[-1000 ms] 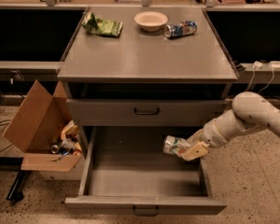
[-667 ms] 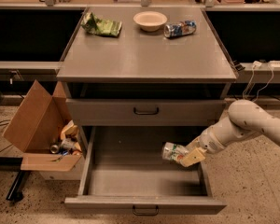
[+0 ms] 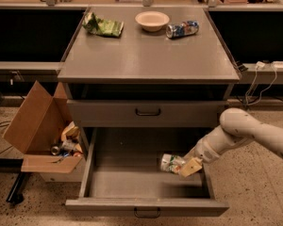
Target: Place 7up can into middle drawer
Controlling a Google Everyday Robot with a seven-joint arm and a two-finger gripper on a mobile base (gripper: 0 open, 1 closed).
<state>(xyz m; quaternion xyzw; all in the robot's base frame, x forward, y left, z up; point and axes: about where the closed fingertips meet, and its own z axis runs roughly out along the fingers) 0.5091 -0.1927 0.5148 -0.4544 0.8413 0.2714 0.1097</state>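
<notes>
The 7up can [image 3: 170, 163], silver-white with green marks, lies on its side just over the floor of the middle drawer [image 3: 127, 182], toward the right side. The drawer is pulled wide open, a grey tray with a black loop handle [image 3: 147, 214] on its front panel. My gripper [image 3: 183, 165] reaches in from the right over the drawer's right wall and is shut on the can's right end. One tan fingertip [image 3: 190, 167] shows beside the can. Whether the can touches the drawer floor I cannot tell.
A closed grey drawer front [image 3: 147, 112] sits above the open tray. On the cabinet top lie a green foil bag [image 3: 104, 26], a pale bowl [image 3: 152, 20] and a blue, silver and red can [image 3: 182, 29]. A cardboard box [image 3: 37, 121] with trash stands at the left.
My arm has lowered and drawn slightly left, bringing the can down deeper into the open drawer. The drawer and the things on top have not moved.
</notes>
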